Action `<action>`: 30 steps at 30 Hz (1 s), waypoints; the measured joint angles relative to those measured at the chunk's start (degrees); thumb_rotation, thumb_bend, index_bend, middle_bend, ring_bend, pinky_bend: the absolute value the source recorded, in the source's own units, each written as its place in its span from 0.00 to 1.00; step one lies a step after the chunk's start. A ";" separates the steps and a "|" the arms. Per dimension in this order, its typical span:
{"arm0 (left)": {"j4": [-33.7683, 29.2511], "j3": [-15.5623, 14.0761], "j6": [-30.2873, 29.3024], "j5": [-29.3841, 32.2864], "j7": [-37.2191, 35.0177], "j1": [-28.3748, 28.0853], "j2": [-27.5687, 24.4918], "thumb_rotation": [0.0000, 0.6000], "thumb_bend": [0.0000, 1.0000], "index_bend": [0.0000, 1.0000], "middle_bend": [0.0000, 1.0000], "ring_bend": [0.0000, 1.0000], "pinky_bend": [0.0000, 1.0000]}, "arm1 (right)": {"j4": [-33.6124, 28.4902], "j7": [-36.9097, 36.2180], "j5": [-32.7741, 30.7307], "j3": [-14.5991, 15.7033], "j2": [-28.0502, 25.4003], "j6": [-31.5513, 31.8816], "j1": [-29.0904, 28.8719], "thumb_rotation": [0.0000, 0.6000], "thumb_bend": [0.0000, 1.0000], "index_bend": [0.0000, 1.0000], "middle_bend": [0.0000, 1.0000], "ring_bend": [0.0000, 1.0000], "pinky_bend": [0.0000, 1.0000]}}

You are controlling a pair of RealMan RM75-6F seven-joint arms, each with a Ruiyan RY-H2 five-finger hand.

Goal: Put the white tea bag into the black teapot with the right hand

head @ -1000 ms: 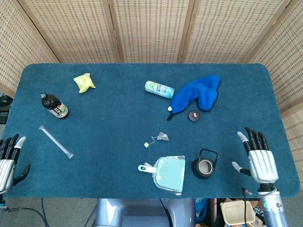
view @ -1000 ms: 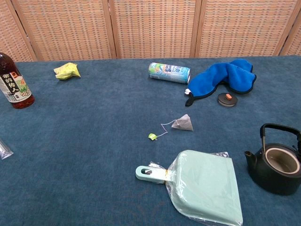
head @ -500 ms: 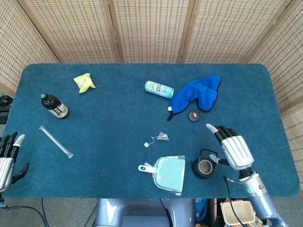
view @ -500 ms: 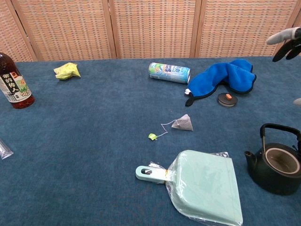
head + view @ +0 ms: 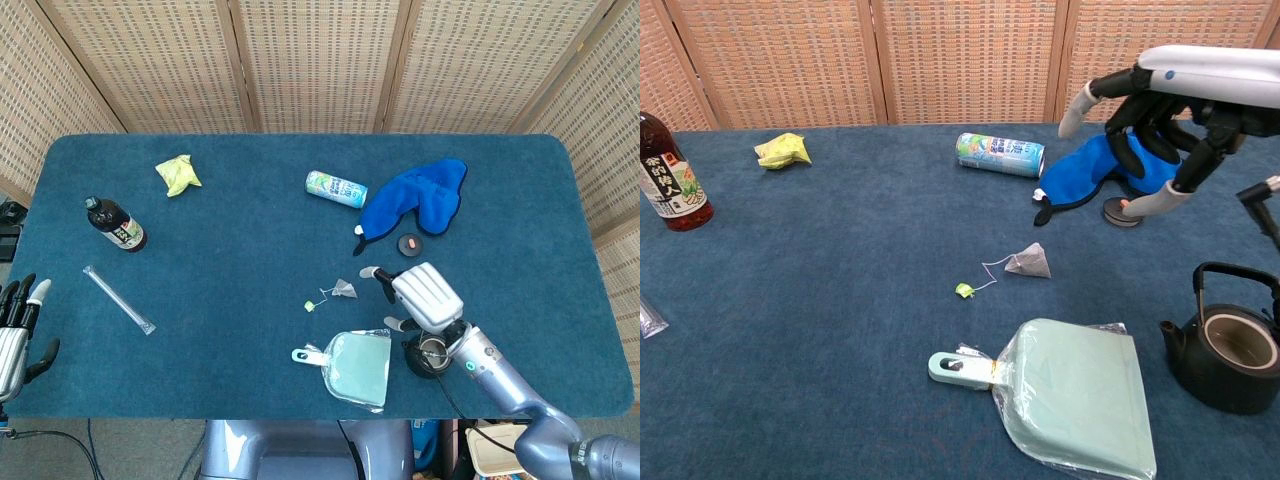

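Note:
The white tea bag (image 5: 345,289) (image 5: 1028,262) lies on the blue table top, its string running to a small green tag (image 5: 310,306) (image 5: 964,290). The black teapot (image 5: 432,352) (image 5: 1230,352) stands lidless near the front right; my right forearm crosses above it in the head view. My right hand (image 5: 421,292) (image 5: 1148,110) hovers palm down, fingers half closed and holding nothing, just right of the tea bag and above the table. My left hand (image 5: 14,333) hovers at the table's front left edge, fingers apart and holding nothing.
A mint dustpan (image 5: 355,365) (image 5: 1072,394) lies beside the teapot. Behind are a blue cloth (image 5: 415,194) (image 5: 1098,168), a small round lid (image 5: 409,244), a lying can (image 5: 336,188) (image 5: 1000,154), a dark bottle (image 5: 117,225) (image 5: 670,181), a yellow packet (image 5: 177,174) and a clear tube (image 5: 118,299).
My right hand has swung from the table's right side leftward over the teapot to just right of the tea bag. The left hand has barely shifted. The tea bag and the teapot lie as before.

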State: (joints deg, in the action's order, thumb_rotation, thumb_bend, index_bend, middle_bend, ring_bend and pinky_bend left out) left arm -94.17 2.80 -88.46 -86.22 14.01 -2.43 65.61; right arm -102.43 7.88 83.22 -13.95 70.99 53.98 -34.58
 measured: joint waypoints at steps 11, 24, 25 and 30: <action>-0.01 0.55 0.80 1.28 0.54 -0.59 -0.06 1.00 0.38 0.00 0.00 0.00 0.00 | 5.73 4.49 -9.57 -1.91 7.89 -8.76 -10.05 0.99 0.35 0.44 0.90 0.94 0.98; 0.38 0.58 1.24 1.88 0.29 -0.86 0.03 1.00 0.38 0.00 0.00 0.00 0.00 | 11.50 11.91 -14.98 0.11 15.23 -7.73 -14.19 0.97 0.45 0.49 0.94 0.98 1.00; 0.46 0.57 1.25 1.95 0.24 -0.86 0.04 1.00 0.38 0.00 0.00 0.00 0.00 | 11.78 12.27 -15.25 0.27 15.57 -7.59 -14.32 0.97 0.45 0.49 0.94 0.98 1.00; 0.80 0.46 1.53 2.19 -0.07 -0.90 0.26 1.00 0.38 0.00 0.00 0.00 0.00 | 14.23 15.37 -17.24 1.44 17.96 -7.00 -15.17 0.97 0.46 0.50 0.94 0.98 1.00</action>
State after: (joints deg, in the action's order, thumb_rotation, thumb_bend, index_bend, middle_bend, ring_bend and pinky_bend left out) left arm -93.37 3.26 -86.92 -84.03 13.94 -3.33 65.88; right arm -88.20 23.25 65.98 -12.50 88.95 46.98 -49.76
